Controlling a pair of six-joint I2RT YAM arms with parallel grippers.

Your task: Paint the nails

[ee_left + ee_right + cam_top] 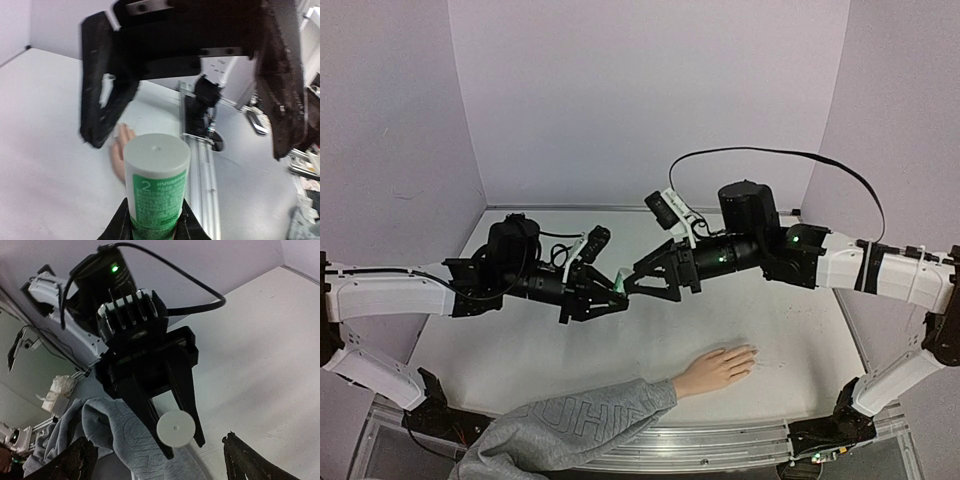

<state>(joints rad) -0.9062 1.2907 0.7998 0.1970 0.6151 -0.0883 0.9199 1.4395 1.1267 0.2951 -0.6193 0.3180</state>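
**Mannequin hand at the near table edge; bottle held aloft between two grippers**

Grey sweatshirt sleeve [570, 425]: lies across the near edge of the table, running in from the lower left, with raised lettering on the cloth.

Mannequin hand [718, 370]: flesh-coloured, comes out of the sleeve and lies flat on the white table [800, 320], right of centre, with its fingers pointing right.

Nails [752, 352]: at the fingertips, on the side away from the sleeve. They are too small to tell their colour or finish.

Bottle [619, 283]: small and white with a green printed label and a flat round white top. It is held up off the table, above the mannequin hand and to its left, well apart from it.

Left gripper [610, 290]: clamped on the bottle's labelled body, with the white top pointing towards the other arm.

Right gripper [192, 125]: jaws spread wide, one on each side of the bottle's top and not touching it.

Aluminium rail [720, 440]: runs along the near edge of the table, under the sleeve.
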